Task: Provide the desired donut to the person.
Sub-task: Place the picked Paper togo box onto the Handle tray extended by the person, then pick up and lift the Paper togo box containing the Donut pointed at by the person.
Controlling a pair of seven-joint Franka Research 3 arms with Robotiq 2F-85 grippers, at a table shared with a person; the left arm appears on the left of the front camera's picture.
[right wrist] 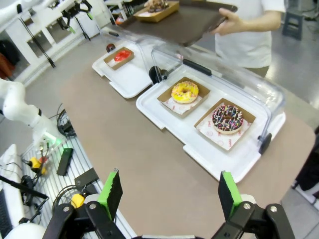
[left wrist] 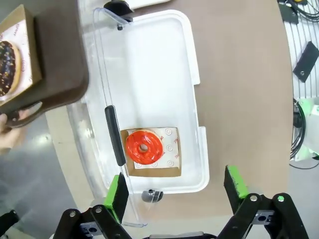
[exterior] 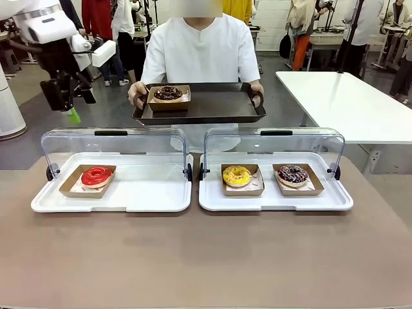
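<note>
Both empty, wide open, left claw (left wrist: 175,189) (red donut (left wrist: 144,147) below), right claw (right wrist: 169,188)

A: What lies ahead of the black gripper with green pads (right wrist: 169,186)?
B: Its jaws stand wide above a brown surface (right wrist: 124,149). A white plastic tray (right wrist: 199,149) holds a yellow frosted donut (right wrist: 185,91) beside a chocolate sprinkled donut (right wrist: 227,118).
A: And beyond?
B: A person in a white shirt (right wrist: 244,40) holds a dark brown serving tray (right wrist: 184,22).

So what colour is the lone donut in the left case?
Glossy red; the round iced donut shows best in the left wrist view.
</note>
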